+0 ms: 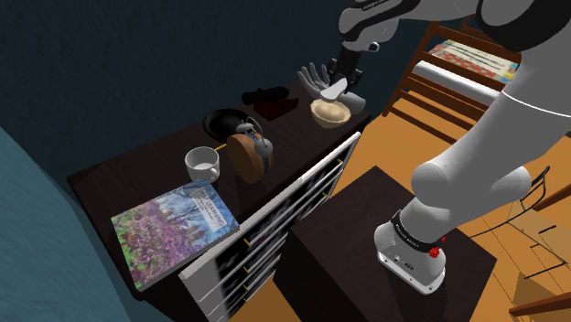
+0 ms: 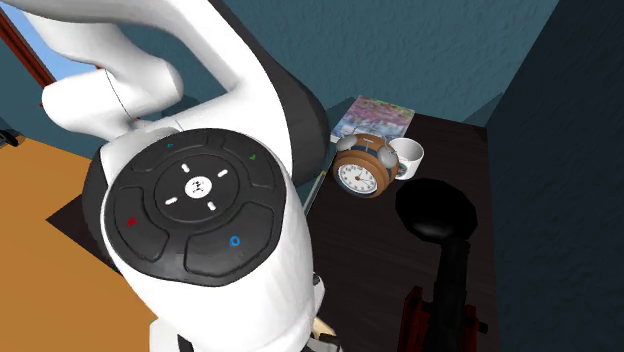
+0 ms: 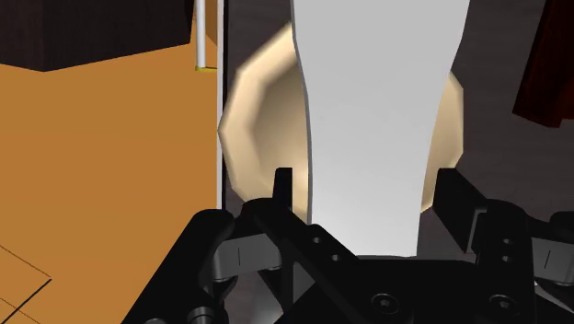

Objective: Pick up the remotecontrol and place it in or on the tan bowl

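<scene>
A pale grey remote control (image 3: 377, 110) lies lengthwise between my gripper's (image 3: 368, 190) open black fingers (image 3: 281, 184). Right beneath it lies the tan bowl (image 3: 262, 110), whose rim shows on both sides of the remote. In the shoulder view the gripper (image 1: 344, 84) hangs just above the tan bowl (image 1: 329, 113) at the far end of the dark dresser top (image 1: 119, 178), with the remote (image 1: 331, 89) tilted over the bowl. I cannot tell whether the remote touches the bowl.
Along the dresser stand a grey hand figure (image 1: 317, 76), a dark red block (image 1: 274, 108), a black bowl (image 1: 222, 122), an alarm clock (image 1: 249, 152), a white mug (image 1: 202, 164) and a book (image 1: 174, 224). White drawer fronts (image 1: 274, 215) face the dark stand (image 1: 366, 229). A wooden frame (image 1: 439, 78) stands behind.
</scene>
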